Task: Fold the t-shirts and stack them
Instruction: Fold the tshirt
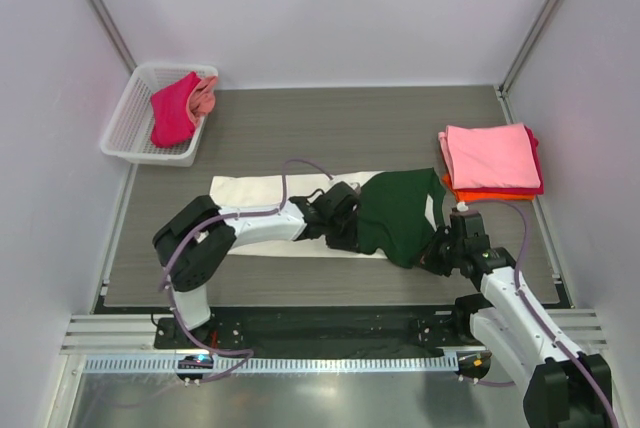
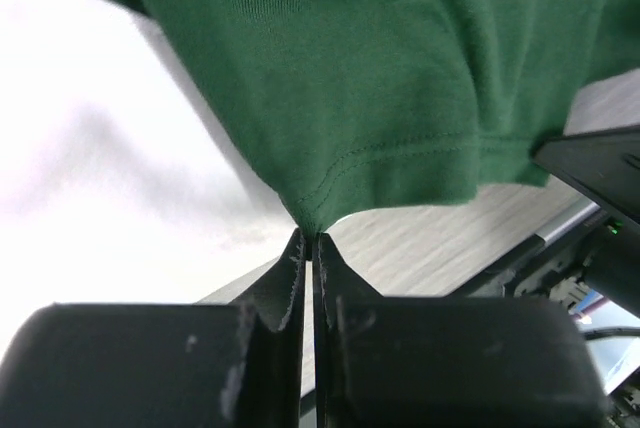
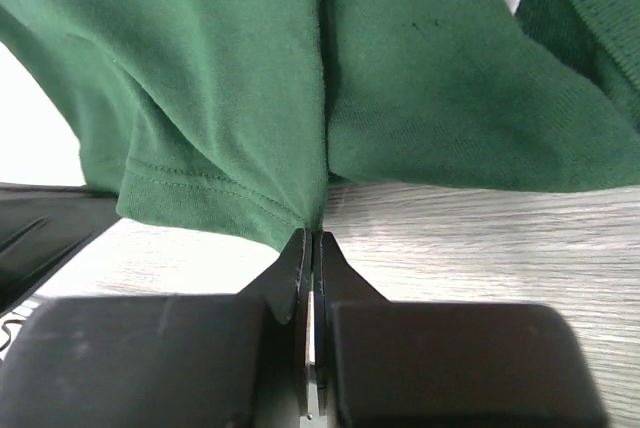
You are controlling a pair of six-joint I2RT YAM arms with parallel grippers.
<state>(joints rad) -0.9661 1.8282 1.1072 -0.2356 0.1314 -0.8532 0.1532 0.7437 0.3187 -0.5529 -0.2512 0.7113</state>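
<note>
My left gripper [image 2: 310, 240] was pinched shut on the hem of the green t-shirt, and my right gripper [image 3: 312, 236] was closed on the same green cloth further along. That t-shirt lay over the right end of the cream cloth. I judged both corners should rise level, hem taut, then travel over the shirt's body. The folded stack [image 1: 492, 158] sat just beyond the shirt's right end and could snag. The basket [image 1: 128, 128], holding a magenta tee [image 1: 172, 116], stood past its left end.

white mesh basket [image 1: 122, 131], grey table [image 1: 300, 133]
</note>
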